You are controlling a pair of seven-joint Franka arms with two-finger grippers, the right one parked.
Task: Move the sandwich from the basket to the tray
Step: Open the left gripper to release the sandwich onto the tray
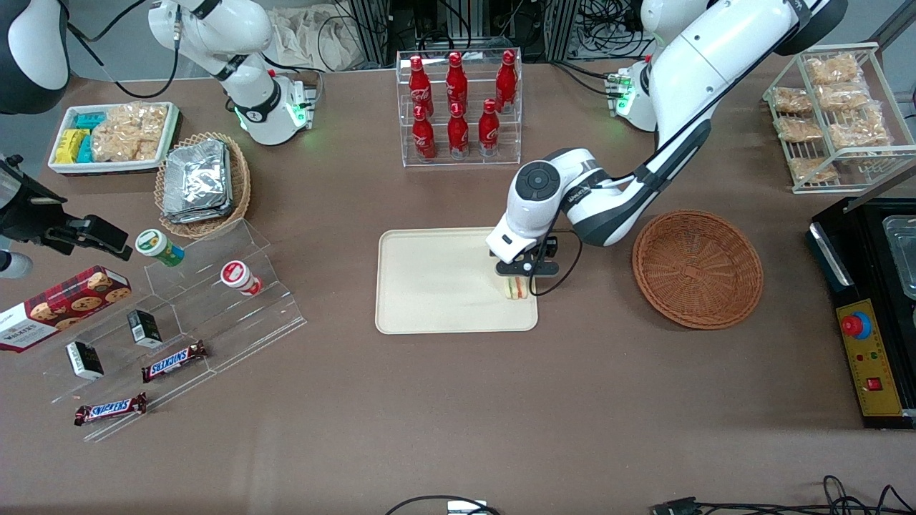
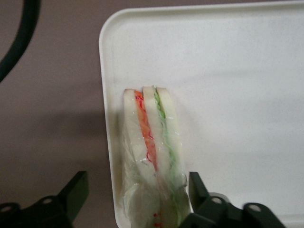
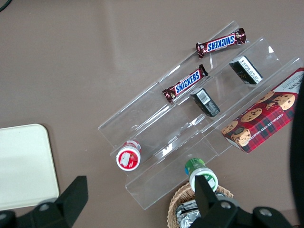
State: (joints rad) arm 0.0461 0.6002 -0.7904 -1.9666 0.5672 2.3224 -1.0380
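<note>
A small wedge sandwich (image 1: pixel 517 287) stands on edge on the cream tray (image 1: pixel 429 286), just inside the tray's rim about midway along the working arm's side. The end effector (image 1: pixel 518 282) sits directly over it, fingers (image 2: pixel 199 190) spread apart, one beside the sandwich, the other clear of it. The round wicker basket (image 1: pixel 698 268) lies apart toward the working arm's end of the bench, bare brown bench between it and the tray

Clear rack (image 1: pixel 459 107) held six red cola bottles (image 1: pixel 456 93); tan basket (image 1: pixel 240 179) carried foil packs (image 1: pixel 195 180); stepped acrylic stand (image 1: pixel 215 307) bore two Snickers bars (image 1: pixel 174 360), cookie box (image 1: pixel 61 305) lay on the desk (image 1: pixel 458 400) beside it
</note>
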